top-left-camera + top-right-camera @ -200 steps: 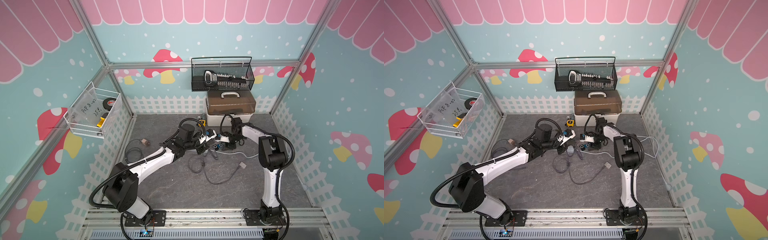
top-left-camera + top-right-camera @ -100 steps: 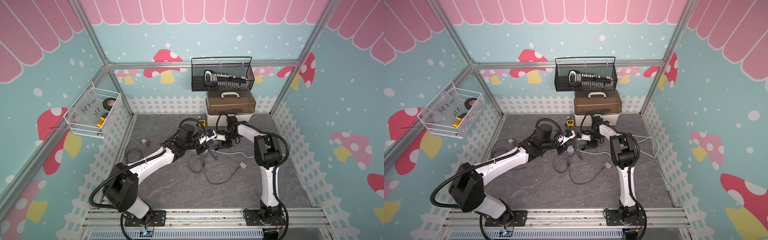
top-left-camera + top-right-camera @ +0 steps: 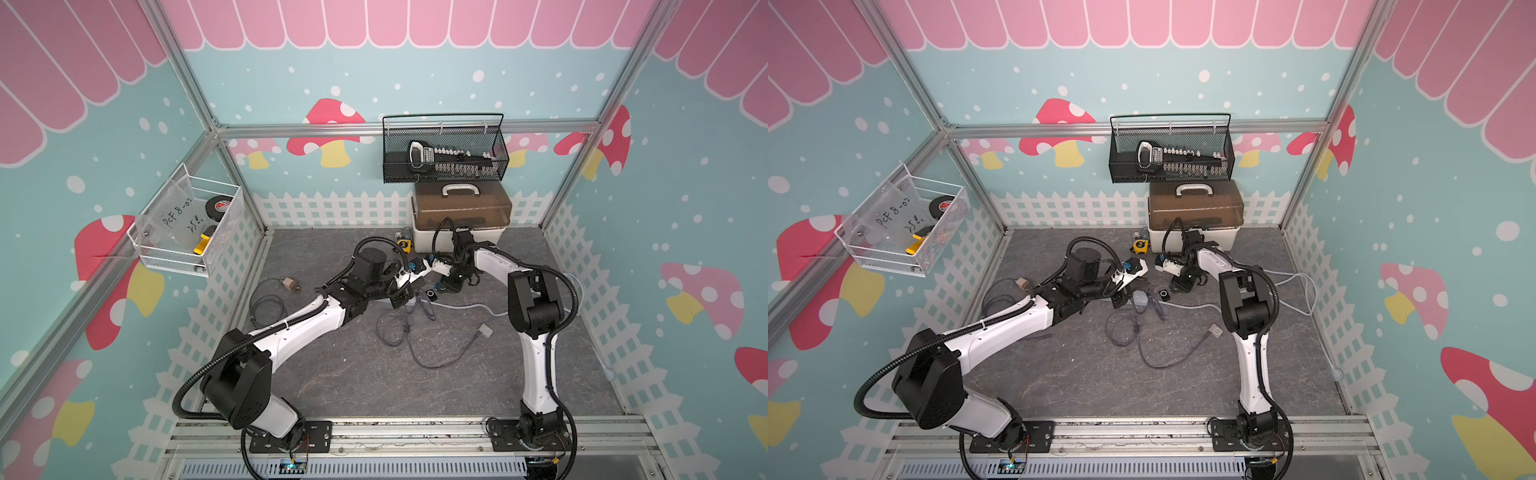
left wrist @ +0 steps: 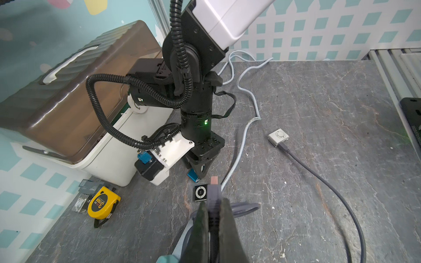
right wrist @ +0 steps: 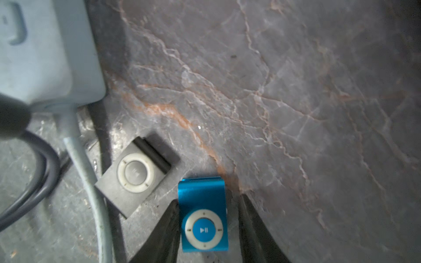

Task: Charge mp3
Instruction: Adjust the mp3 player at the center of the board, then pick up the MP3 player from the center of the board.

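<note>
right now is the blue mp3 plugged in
Unplugged: blue mp3 lies face up, no cable in it; left tool holds the plug.

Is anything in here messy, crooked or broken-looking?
Mostly the wiring: a dark cable lies in a loose tangle mid-floor. A yellow tape measure and small packets sit loose on the floor beside the storage box. Nothing looks spilled or broken.

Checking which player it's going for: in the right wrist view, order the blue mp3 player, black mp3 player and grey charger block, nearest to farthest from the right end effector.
1. blue mp3 player: between the jaws of the right end effector.
2. black mp3 player: just beside the blue one.
3. grey charger block: beyond the black player.
</note>
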Available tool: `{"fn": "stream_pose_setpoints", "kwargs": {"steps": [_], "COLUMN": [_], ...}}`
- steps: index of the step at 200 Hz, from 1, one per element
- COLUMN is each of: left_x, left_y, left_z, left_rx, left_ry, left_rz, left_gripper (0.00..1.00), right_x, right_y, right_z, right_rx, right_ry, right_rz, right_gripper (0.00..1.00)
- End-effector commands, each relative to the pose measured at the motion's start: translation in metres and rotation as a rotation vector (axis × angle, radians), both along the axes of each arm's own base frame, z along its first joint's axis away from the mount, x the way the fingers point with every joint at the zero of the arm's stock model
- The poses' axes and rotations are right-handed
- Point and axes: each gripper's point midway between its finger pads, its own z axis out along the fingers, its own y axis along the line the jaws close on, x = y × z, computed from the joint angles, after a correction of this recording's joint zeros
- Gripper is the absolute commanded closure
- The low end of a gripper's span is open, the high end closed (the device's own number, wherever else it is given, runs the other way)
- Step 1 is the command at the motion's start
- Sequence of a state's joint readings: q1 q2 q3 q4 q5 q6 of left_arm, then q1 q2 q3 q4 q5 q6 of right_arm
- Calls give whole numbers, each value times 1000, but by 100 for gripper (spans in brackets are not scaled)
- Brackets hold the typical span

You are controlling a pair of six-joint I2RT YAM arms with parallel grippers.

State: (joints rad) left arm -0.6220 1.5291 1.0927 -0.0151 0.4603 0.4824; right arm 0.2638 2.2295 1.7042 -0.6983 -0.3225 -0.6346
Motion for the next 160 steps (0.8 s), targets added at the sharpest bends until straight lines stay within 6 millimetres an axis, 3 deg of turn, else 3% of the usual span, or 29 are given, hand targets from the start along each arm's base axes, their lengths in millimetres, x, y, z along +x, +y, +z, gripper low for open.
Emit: {"fn": "stream_pose_setpoints", "kwargs": {"steps": [1, 75, 100, 160], "left_x": [-4, -10, -11, -15], "left_y": [3, 10, 11, 11], "left_z": [13, 17, 19, 21], "left_rx": [-24, -50, -56, -60], "left_ry": [-46, -63, -70, -72], "left_rz": [-13, 8, 9, -4], "left_gripper": [100, 100, 100, 100], "right_x": [-8, -24, -32, -36], "right_y": [-13, -22, -11, -7], "right_z": [-7, -13, -15, -21], "right_rx": [-66, -123, -66, -25], "right_ry": [76, 197, 197, 209], "right_rz": [-178, -464, -518, -745], "right_gripper": [56, 57, 56, 58]}}
